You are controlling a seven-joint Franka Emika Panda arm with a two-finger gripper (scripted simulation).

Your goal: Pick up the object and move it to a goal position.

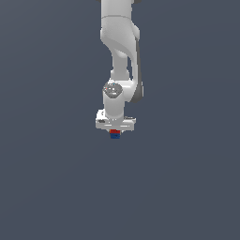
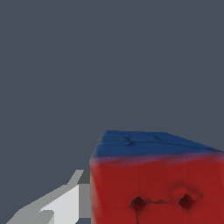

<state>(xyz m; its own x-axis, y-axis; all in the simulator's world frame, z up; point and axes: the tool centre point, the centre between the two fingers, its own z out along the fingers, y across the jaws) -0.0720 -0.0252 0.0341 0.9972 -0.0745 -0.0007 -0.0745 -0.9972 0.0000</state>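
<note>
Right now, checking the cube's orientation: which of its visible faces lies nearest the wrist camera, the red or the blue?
The red face of the puzzle cube: it fills the wrist view's foreground with two dark pits, while the blue face recedes behind it.

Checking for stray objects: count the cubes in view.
1. The cube sits directly under the tool, at the arm's tip; the wrist view shows its red and blue faces close up. No other shows, though the arm could hide one.

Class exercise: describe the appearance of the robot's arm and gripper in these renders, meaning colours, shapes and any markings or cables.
The arm is glossy white with rounded, tubular links, a dark grey strip down one side and a shiny grey disc at the wrist joint. The gripper has a wide, flat white body. One finger shows as a pale, blocky wedge. No cables or markings show.
</note>
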